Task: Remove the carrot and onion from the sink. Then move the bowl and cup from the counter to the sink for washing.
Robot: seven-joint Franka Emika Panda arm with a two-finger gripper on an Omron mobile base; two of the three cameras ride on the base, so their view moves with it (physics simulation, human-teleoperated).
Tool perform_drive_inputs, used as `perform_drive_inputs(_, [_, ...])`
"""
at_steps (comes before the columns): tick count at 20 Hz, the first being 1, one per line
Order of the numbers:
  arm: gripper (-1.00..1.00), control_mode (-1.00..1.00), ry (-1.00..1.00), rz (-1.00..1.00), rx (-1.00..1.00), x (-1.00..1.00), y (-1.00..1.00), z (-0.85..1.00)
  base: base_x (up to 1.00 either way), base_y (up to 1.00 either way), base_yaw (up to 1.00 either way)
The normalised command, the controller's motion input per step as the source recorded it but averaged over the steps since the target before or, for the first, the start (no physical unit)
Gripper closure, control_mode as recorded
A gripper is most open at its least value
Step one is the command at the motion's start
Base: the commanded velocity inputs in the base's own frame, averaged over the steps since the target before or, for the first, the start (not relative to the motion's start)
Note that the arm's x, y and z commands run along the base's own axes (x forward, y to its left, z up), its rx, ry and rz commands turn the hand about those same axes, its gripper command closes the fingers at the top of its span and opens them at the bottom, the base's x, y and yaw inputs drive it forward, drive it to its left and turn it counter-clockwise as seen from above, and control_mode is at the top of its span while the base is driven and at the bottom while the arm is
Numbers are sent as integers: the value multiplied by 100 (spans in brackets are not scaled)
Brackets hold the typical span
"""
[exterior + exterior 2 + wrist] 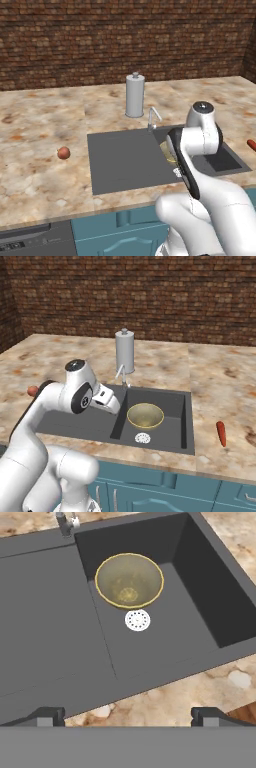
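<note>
The olive-yellow bowl [129, 579] stands upright inside the basin of the dark grey sink [45, 612], just behind the white drain [137, 620]. My gripper [128, 714] hangs open and empty above the sink's front edge, looking down at the bowl; its hand [107, 399] is left of the bowl [145, 416]. On the counter [40, 125] left of the sink [125, 160] lies the onion [63, 152]. The carrot [221, 433] rests on the counter right of the sink, apart from it. The cup is out of view.
A tall grey cylinder with a knob top [134, 95] stands behind the small silver faucet [152, 117]. A brick wall closes the back of the counter. Teal cabinets [150, 486] run below the front edge.
</note>
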Motion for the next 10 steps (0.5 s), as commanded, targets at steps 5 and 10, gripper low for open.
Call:
perform_drive_inputs(5, [-100,-100,5,4,0,-7,47,10,0,0,0])
perform_drive_inputs(10, [-100,-100,3,6,0,-9,45,8,0,0,0])
